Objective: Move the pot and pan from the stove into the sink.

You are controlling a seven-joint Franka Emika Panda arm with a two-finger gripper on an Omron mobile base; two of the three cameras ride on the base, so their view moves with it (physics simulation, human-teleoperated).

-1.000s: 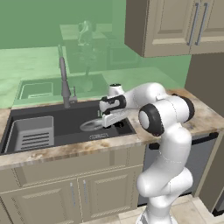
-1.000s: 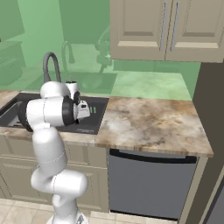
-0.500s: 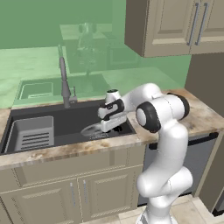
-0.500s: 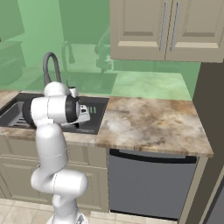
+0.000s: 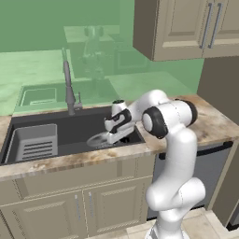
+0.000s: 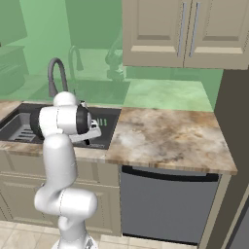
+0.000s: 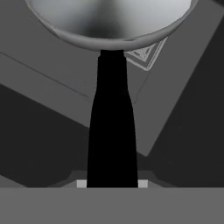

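Holding the long thin black handle of the small shallow round silver metal frying pan [image 5: 99,139], the tool [image 5: 113,134] is pinched shut on that handle, as the hand view shows: the handle [image 7: 112,131] runs up from between the 2 fingertips to the pan bowl. The pan sits low inside the dark rectangular recessed sink basin [image 5: 79,133], right of the grey ribbed rack insert [image 5: 35,142] and in front of the tall arched steel faucet [image 5: 68,86]. Marbled tabletop [image 6: 160,138] lies right of the sink.
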